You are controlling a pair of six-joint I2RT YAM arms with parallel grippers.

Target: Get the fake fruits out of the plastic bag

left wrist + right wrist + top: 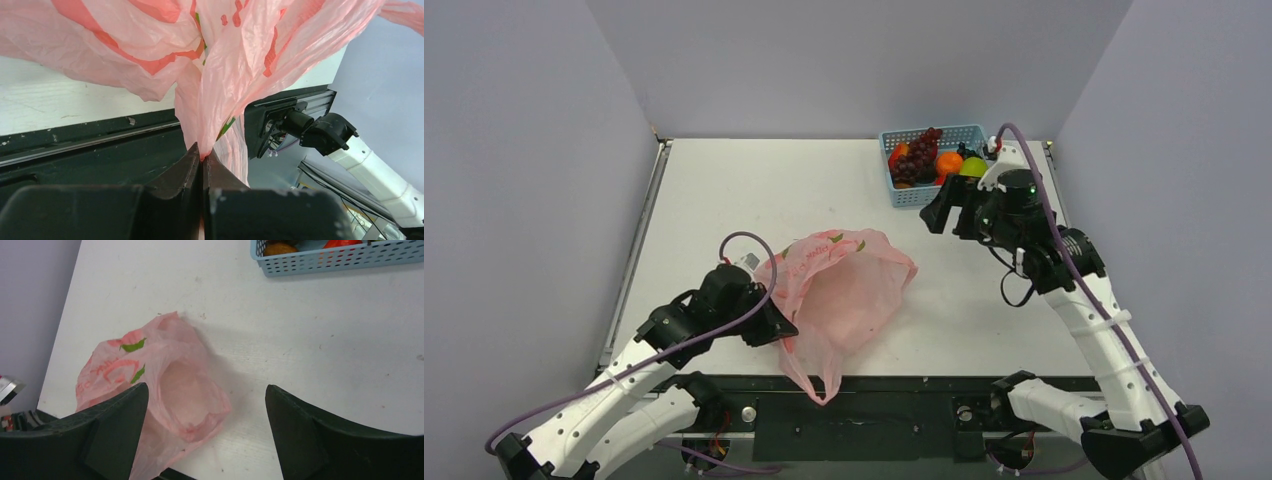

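Observation:
The pink plastic bag (849,285) lies crumpled at the middle of the table, one loop handle hanging over the front edge. My left gripper (779,325) is shut on its left side; in the left wrist view a fold of the plastic bag (225,65) is pinched between the closed tips of the left gripper (202,154). My right gripper (946,208) hovers open and holds nothing, to the right of the bag. From the right gripper (206,386) I look down into the plastic bag (125,365), whose gaping mouth shows only pink film. A dark red grape bunch (921,152) and a yellow-green fruit (972,167) lie in the basket.
The light blue mesh basket (914,195) stands at the back right, just behind my right gripper, and also holds a round orange fruit (949,162) and a red one (899,155). Its front wall (325,260) shows in the right wrist view. A black rail (904,385) runs along the near edge.

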